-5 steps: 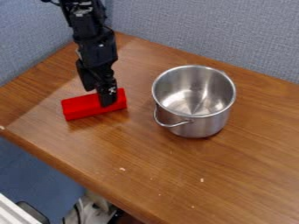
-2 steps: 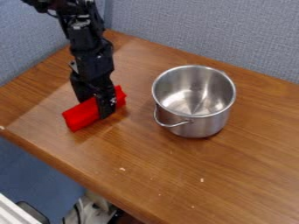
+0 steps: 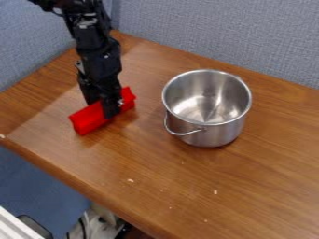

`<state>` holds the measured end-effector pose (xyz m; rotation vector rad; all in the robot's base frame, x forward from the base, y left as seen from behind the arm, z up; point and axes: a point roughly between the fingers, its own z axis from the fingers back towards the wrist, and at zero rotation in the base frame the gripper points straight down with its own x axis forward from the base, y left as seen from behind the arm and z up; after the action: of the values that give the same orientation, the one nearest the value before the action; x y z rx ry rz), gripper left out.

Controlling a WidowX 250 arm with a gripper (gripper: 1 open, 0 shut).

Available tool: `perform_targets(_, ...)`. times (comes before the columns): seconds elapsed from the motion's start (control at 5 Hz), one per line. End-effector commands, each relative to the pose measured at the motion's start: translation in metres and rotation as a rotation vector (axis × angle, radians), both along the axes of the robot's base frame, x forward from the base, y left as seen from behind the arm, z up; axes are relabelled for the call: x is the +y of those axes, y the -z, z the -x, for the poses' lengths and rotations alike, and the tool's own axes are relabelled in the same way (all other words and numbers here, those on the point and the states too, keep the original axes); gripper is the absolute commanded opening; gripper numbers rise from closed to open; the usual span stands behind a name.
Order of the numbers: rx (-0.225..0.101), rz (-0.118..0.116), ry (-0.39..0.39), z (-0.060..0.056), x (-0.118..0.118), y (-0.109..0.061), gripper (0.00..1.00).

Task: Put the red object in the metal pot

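Observation:
The red object [image 3: 86,119] lies on the wooden table [image 3: 149,177] at the left, slightly skewed. My black gripper [image 3: 108,105] points straight down onto its right half, with the fingers standing astride the block and low at the table. The block shows on both sides of the fingers; how tightly they press it is hidden. The metal pot [image 3: 214,133] stands upright to the right of the block, well apart from it. It is shiny and empty, with its thin wire handle [image 3: 184,133] at the front left.
The table's front edge runs diagonally from left to lower right, with floor below it. A grey-blue wall stands behind the table. Bare wood lies between the block and the pot and in front of both.
The gripper has stayed at about the same height at the block, rolling a little. Its fingers have narrowed around the block, which now lies more skewed than a second ago.

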<state>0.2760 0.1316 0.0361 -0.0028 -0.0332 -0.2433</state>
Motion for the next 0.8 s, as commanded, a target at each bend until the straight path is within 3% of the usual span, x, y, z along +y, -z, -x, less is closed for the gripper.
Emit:
perform_targets(0.0,-0.026,-0.024,0.037,-0.005,0.019,-0.013,0.00)
perform_targets(0.4,-0.035,-0.017,0.066,0.018,0.006,-0.019,0.00)
perform_targets(0.6,-0.045,-0.028,0.085,0.029,-0.003,-0.030,0.00)
